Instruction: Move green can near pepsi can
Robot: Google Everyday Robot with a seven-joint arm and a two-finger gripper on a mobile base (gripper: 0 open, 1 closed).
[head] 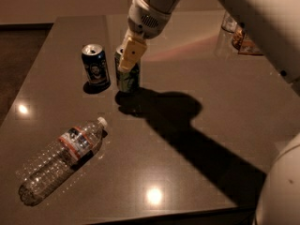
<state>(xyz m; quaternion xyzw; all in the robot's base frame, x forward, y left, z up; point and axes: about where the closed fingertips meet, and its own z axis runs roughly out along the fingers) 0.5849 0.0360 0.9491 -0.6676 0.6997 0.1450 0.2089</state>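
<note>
The green can (pixel 128 78) stands upright on the table, just right of the pepsi can (pixel 95 64), with a narrow gap between them. The pepsi can is dark blue with a silver top and a round graphic on its side. My gripper (pixel 130 54) comes down from the upper right and is opening around the green can's upper part; one pale yellow finger (pixel 131 53) covers the can's front. The can's top is mostly hidden by the gripper.
A clear plastic water bottle (pixel 60 159) with a white cap lies on its side at the front left of the grey table (pixel 197 78). A glass jar (pixel 241 36) and a glass stand at the back right, partly hidden by my arm.
</note>
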